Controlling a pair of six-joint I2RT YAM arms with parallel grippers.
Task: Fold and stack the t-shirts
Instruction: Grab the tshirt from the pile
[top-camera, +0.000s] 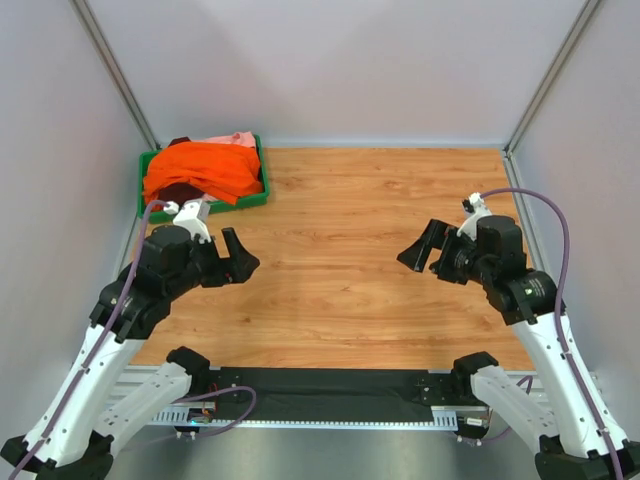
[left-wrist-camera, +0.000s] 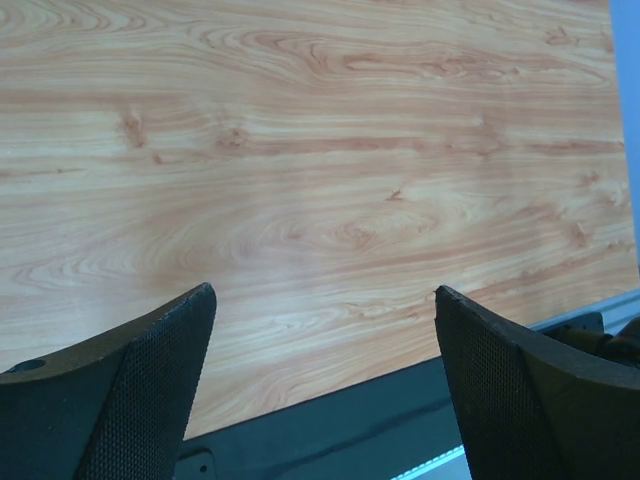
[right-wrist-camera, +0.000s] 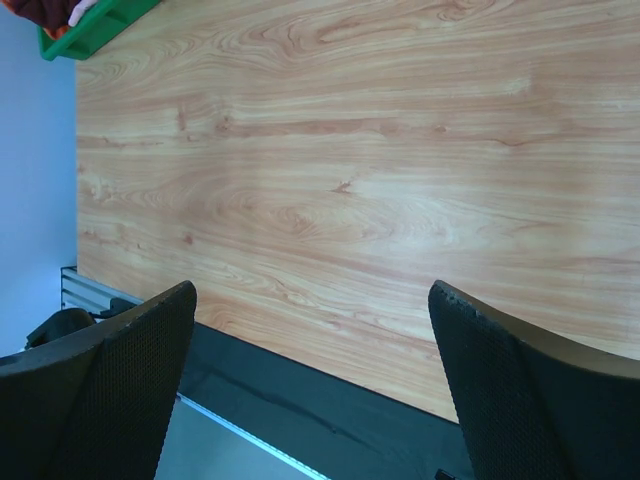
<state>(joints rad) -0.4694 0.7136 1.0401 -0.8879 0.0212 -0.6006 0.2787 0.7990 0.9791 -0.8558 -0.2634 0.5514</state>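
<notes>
Fetching is not yet begun: the orange t-shirt (top-camera: 205, 172) lies heaped in the green bin (top-camera: 240, 203) at ten o'clock on the table. The left hand (top-camera: 243, 257) and right hand (top-camera: 415, 250) hover wide open and empty. Next, the left likely reaches into the bin.

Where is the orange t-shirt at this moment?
In the top view, the orange t-shirt lies in the green bin at the far left corner of the table.

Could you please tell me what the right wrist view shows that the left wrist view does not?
Only right wrist: a corner of the green bin with a bit of maroon t-shirt in it, and the open right gripper. Only left wrist: the open left gripper. Both: the wooden table and the black strip along its near edge.
</notes>
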